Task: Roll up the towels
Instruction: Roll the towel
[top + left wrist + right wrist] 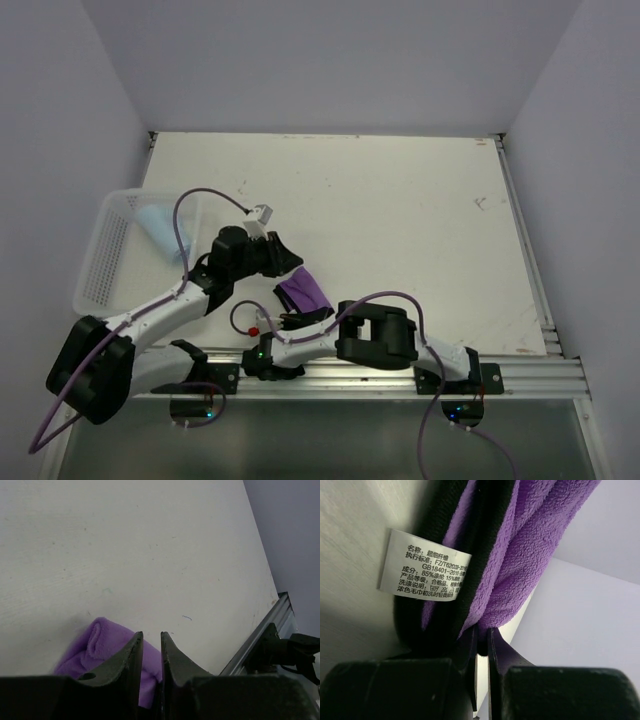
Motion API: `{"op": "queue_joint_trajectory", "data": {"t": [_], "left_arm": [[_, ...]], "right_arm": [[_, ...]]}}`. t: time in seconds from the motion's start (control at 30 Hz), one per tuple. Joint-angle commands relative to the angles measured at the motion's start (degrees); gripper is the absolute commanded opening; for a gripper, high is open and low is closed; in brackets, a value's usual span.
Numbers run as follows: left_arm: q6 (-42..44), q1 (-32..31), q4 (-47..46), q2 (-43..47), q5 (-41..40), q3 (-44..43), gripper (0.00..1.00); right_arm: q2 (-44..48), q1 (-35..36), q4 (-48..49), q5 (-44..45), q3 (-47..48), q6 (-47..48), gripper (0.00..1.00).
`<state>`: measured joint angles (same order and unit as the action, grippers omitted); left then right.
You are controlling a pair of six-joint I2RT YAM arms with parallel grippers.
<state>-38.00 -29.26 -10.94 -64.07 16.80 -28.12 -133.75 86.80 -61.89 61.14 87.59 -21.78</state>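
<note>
The top view looks down from above and behind the arm bases (195, 385) over the whole desk (400, 220). Both wrist views sit very close to the purple towel (305, 292), shared by all three.

dark towel (520, 555): you'll see plush purple with a black edge band.
tag (427, 567): white, with rows of small black print.
light towel (158, 228): plain pale blue.
basket (100, 270): white mesh grid.
table (400, 230): off-white, with faint scuffs near your far right corner.
left pincer (151, 636): black.
right pincer (482, 630): black.
</note>
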Motion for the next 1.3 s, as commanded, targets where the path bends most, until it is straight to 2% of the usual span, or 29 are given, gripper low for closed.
{"op": "queue_joint_trajectory", "data": {"t": [0.0, 0.27, 0.67, 1.0, 1.2, 1.23, 1.27], "left_arm": [[-1.55, 0.25, -10.94, -2.63, 9.56, 1.40, 0.24], [-2.95, 0.16, -16.48, -9.13, 14.49, 3.94, 0.22], [-3.75, -0.89, -22.37, -17.65, 15.81, 5.27, 0.22], [-2.70, -1.07, -17.10, -24.25, 9.75, 5.09, 0.16], [-3.31, -1.07, -17.54, -28.29, 8.16, 5.44, 0.13], [-3.40, -1.07, -17.54, -28.73, 7.82, 5.44, 0.12], [-3.40, -1.07, -17.54, -29.00, 7.55, 5.53, 0.12]], "right_arm": [[-5.20, -1.46, 8.89, -17.02, -0.85, -3.97, 0.00], [-5.73, -1.46, 8.71, -17.46, -0.41, -3.53, 0.00], [-6.34, -1.55, 8.10, -17.64, 0.21, -3.53, 0.00], [-6.52, -1.55, 7.84, -17.55, 0.47, -3.53, 0.00], [-5.73, -1.46, 7.57, -16.33, 0.65, -4.41, 0.00], [-5.55, -1.55, 7.40, -16.23, 0.65, -4.58, 0.01], [-5.38, -1.55, 7.31, -15.88, 0.74, -4.76, 0.07]]}}
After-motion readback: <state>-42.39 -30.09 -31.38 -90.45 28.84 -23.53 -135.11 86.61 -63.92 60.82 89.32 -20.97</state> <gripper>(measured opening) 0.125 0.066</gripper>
